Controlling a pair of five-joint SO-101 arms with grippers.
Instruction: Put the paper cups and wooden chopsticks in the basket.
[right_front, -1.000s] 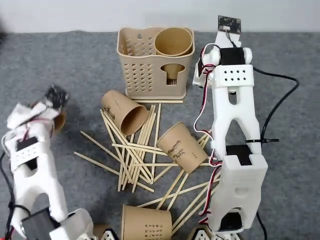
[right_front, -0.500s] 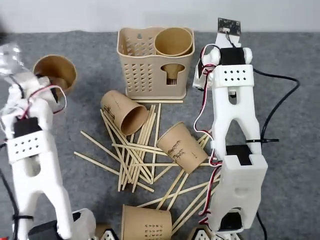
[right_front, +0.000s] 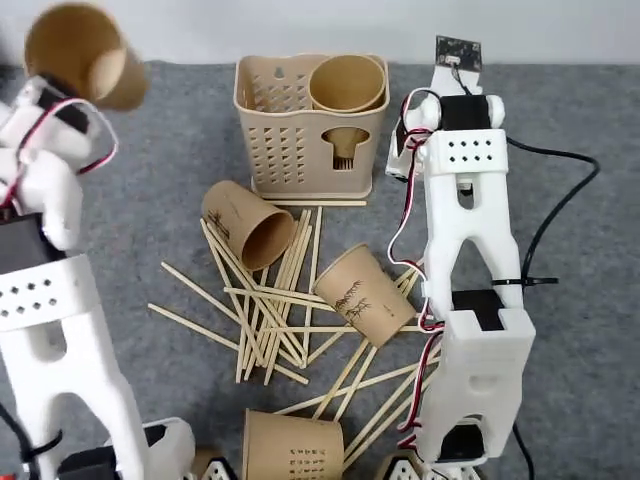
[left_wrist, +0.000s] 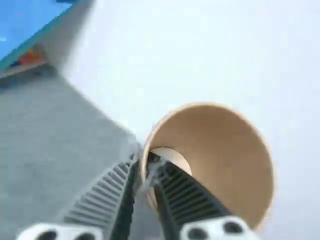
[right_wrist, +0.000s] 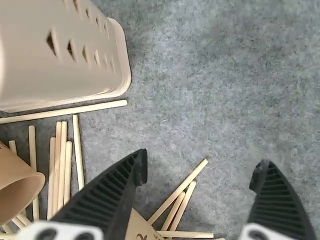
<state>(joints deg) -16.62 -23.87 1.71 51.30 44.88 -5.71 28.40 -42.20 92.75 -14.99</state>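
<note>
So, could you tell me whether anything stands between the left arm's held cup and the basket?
Nothing visible does. The left end effector holds the paper cup in the air; only bare grey mat lies between it and the basket.

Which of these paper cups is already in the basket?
The upright cup in the basket's right compartment. The lifted cup hangs in the left gripper, off the table; three loose cups rest on it among the chopsticks.

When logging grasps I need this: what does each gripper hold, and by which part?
The left gripper pinches a cup by its rim, one finger inside. The right gripper is open, holding nothing.
</note>
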